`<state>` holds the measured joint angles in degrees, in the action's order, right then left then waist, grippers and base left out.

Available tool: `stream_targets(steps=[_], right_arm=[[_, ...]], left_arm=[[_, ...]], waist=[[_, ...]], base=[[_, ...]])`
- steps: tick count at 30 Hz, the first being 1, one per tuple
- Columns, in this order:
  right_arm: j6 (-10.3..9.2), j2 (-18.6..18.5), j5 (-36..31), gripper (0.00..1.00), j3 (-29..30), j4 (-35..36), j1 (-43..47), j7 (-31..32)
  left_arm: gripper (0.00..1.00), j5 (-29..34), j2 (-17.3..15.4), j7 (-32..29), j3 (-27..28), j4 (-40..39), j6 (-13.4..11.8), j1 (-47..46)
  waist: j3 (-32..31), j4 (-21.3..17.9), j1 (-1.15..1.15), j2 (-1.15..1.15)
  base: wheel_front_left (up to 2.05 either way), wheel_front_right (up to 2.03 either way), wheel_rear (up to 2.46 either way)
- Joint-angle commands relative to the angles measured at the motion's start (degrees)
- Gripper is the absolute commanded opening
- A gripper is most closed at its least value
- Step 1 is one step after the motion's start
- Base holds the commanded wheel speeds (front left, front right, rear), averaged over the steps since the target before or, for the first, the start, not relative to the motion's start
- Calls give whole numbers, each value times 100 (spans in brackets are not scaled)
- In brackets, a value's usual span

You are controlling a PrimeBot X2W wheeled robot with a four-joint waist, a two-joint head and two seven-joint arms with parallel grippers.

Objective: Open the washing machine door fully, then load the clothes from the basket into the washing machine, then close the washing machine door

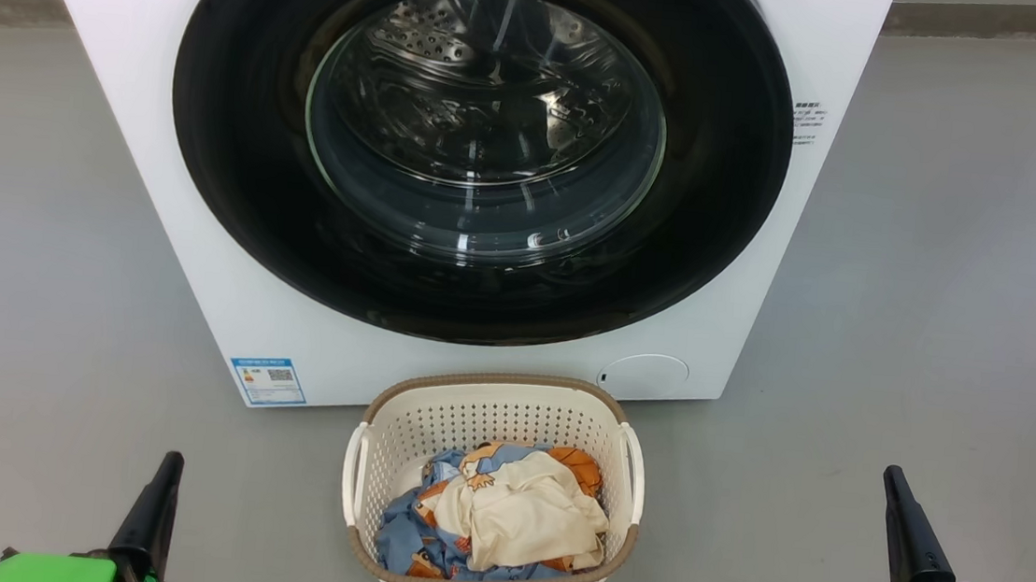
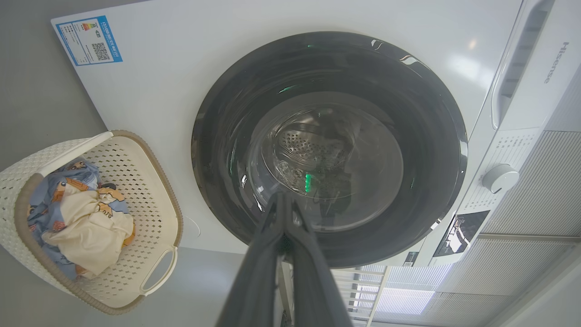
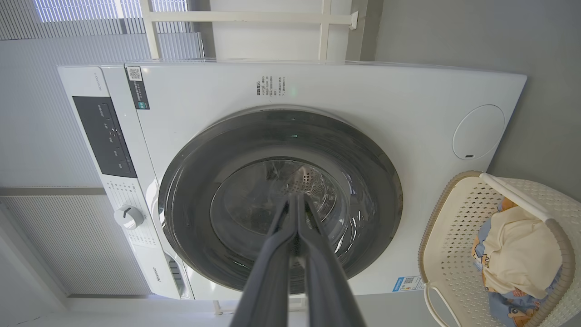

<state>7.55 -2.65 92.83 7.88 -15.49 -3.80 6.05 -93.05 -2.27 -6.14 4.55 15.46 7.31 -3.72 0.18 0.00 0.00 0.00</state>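
The white washing machine (image 1: 157,231) stands ahead with its round black-rimmed door (image 1: 238,163) flat against the front, closed. The steel drum shows through the door's glass. On the floor in front sits the cream perforated basket (image 1: 393,430), holding the clothes (image 1: 508,515): a cream garment on top of blue printed fabric. My left gripper (image 1: 170,459) rests low at the left, fingers together, well apart from the basket. At the lower right my right gripper (image 1: 894,474) is also shut and empty. Both wrist views look along pressed-together fingers (image 2: 283,200) (image 3: 295,200) at the door (image 2: 218,150) (image 3: 190,218).
Grey floor (image 1: 930,299) spreads to both sides of the machine and basket. A control panel with a round dial (image 3: 128,216) lies along the machine's top edge. A small round cover (image 1: 647,374) sits at the machine's lower front corner, beside the basket.
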Motion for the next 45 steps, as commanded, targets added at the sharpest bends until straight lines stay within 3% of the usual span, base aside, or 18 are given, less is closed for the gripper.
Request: stream_targets(steps=[1,6,7,15,20,24,31,45], right_arm=[[-6,-25,-69,0,-133,146,-238,46],[-6,-25,-70,0,-133,146,-238,47],[0,2,2,100,0,-21,6,-3],[0,88,-7,100,-22,-335,220,-43],[0,84,-33,100,-66,-276,236,-127],[-1,80,-61,100,-102,-220,259,-194],[-1,74,-172,100,-161,-115,272,-311],[-2,61,-919,100,-279,162,263,-545]], left_arm=[[0,92,-63,-38,201,-143,18,-247],[0,92,-63,-38,201,-143,18,-247],[100,-4,3,1,-7,21,0,7],[100,-4,144,27,-53,300,-6,249],[100,-1,135,93,-79,252,-5,269],[100,4,129,157,-107,205,-4,297],[100,53,111,273,-142,118,-3,321],[100,432,-10,543,-229,-57,0,344]], waist=[[0,0,0,0],[0,0,0,0],[0,0,0,0],[12,-1,1,0],[-5,-2,13,0],[6,-3,1,0],[17,-4,0,0],[25,-6,0,0]], base=[[0,0,0],[0,0,0],[0,0,0],[0,0,0],[0,0,0],[0,0,0],[0,0,0],[0,0,0]])
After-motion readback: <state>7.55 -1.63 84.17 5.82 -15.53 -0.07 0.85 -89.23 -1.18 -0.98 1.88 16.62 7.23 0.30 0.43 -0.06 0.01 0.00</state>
